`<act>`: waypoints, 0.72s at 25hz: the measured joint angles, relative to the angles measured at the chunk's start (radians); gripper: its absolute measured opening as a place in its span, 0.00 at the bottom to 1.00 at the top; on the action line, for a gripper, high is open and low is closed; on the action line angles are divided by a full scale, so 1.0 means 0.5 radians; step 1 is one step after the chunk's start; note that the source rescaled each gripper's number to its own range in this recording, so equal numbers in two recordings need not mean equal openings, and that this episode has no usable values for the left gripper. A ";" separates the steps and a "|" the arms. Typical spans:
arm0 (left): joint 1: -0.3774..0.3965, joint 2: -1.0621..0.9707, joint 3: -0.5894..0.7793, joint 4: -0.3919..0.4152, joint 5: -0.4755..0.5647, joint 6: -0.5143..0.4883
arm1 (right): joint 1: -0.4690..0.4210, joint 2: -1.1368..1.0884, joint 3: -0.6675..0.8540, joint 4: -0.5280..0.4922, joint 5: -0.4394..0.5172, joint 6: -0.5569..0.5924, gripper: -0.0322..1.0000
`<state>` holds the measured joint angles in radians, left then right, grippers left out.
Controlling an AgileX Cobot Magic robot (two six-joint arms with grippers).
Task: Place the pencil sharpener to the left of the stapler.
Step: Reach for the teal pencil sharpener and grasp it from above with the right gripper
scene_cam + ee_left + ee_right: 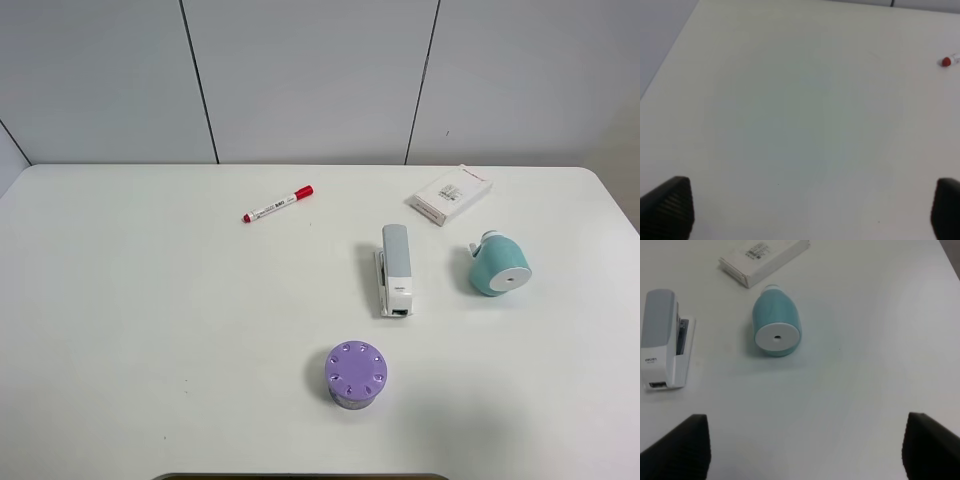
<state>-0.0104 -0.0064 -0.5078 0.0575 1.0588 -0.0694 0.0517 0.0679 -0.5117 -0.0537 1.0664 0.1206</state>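
White table (150, 330) before me holds: red-capped marker (277, 204); flat white box (450, 194); stapler (395, 269); pencil sharpener (499, 265), right of the stapler; purple dotted-top cylinder (356, 375).

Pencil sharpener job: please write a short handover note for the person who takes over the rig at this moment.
Left gripper: open, empty, above the table.
Right gripper: open, empty, short of the pencil sharpener, not touching it.
The pencil sharpener rests on the table right of the stapler, apart from it.
Done: nothing yet.
Left: grasp the pencil sharpener, set it down left of the stapler.
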 joint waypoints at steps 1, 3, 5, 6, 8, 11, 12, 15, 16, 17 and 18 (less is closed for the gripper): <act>0.000 0.000 0.000 0.000 0.000 0.000 | 0.000 0.000 0.000 0.000 0.000 0.000 0.52; 0.000 0.000 0.000 0.000 0.000 0.000 | 0.000 0.000 0.000 0.000 0.000 0.000 0.52; 0.000 0.000 0.000 0.000 0.000 0.000 | 0.000 0.000 0.000 0.000 0.000 0.000 0.52; 0.000 0.000 0.000 0.000 0.000 0.000 | 0.000 0.000 0.000 0.000 0.000 0.000 0.52; 0.000 0.000 0.000 0.000 0.000 0.000 | 0.000 0.000 0.000 0.000 0.000 0.000 0.52; 0.000 0.000 0.000 0.000 0.000 0.000 | 0.000 0.000 0.000 0.000 0.000 0.000 0.52; 0.000 0.000 0.000 0.000 0.000 0.000 | 0.000 0.000 0.000 0.000 0.000 0.000 0.52; 0.000 0.000 0.000 0.000 0.000 0.000 | 0.000 0.000 0.000 0.000 0.000 0.000 0.52; 0.000 0.000 0.000 0.000 0.000 0.000 | 0.000 0.000 0.000 0.004 0.000 0.000 0.52; 0.000 0.000 0.000 0.000 0.000 0.000 | 0.000 0.000 0.000 0.013 0.000 0.000 0.52; 0.000 0.000 0.000 0.000 0.000 0.000 | 0.000 0.000 0.000 0.026 0.000 0.000 0.52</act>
<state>-0.0104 -0.0064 -0.5078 0.0575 1.0588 -0.0694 0.0517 0.0679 -0.5117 -0.0409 1.0664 0.1206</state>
